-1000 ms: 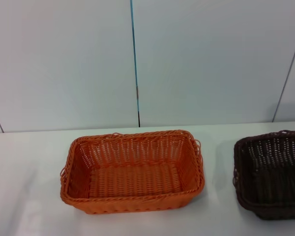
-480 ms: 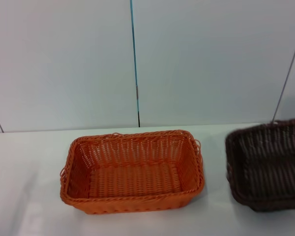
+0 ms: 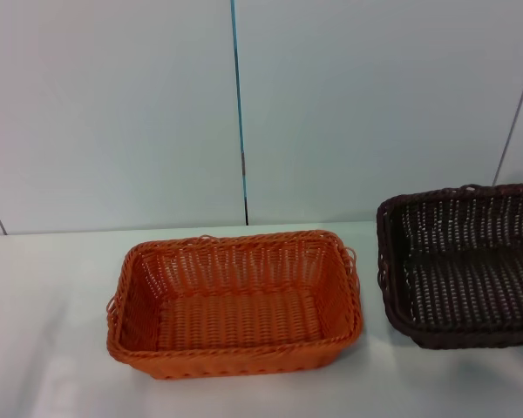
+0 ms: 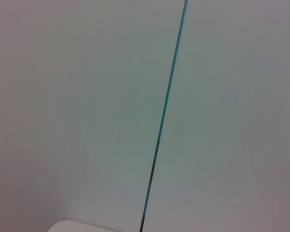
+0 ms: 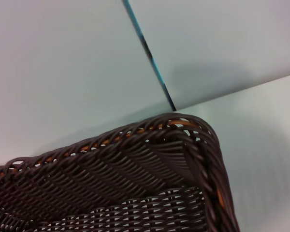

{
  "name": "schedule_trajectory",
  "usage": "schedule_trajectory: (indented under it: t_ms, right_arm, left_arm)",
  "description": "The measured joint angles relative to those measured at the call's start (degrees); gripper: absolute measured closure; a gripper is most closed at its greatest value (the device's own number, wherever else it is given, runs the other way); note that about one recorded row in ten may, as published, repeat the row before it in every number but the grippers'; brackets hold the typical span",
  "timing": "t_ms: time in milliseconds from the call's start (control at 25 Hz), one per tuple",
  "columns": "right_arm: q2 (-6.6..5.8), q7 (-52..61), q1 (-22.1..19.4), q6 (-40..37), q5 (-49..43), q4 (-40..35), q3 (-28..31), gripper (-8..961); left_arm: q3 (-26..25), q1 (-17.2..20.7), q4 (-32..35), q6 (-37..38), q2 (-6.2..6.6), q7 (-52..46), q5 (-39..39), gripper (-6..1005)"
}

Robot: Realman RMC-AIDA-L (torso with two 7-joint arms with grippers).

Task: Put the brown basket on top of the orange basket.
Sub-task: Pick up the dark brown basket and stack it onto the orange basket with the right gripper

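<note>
Since before, brown basket (image 3: pixel 466 266) is lifted and shifted toward orange basket (image 3: pixel 235 300), ready for stacking; jaw state can't be told.

orange basket (image 3: pixel 235 300) centre of table (image 3: pixel 44 348) | brown basket (image 3: pixel 462 266) right, apart
</note>
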Motion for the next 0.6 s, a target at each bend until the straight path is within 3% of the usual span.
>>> schedule_trajectory:
  t_ms: [360, 600]
  right_arm:
    - [-0.22, 0.3, -0.8, 1.1, 5.3, 1.2, 2.1, 812]
    - [1.73, 0.7, 0.7, -0.7, 5.5, 0.9, 1.2, 811]
  left_arm:
    - [-0.6, 0.5, 0.1, -0.1, -0.03, 0.0, 0.0, 91]
    - [-0.7, 0.2, 0.2, -1.0, 0.09, 0.7, 0.0, 90]
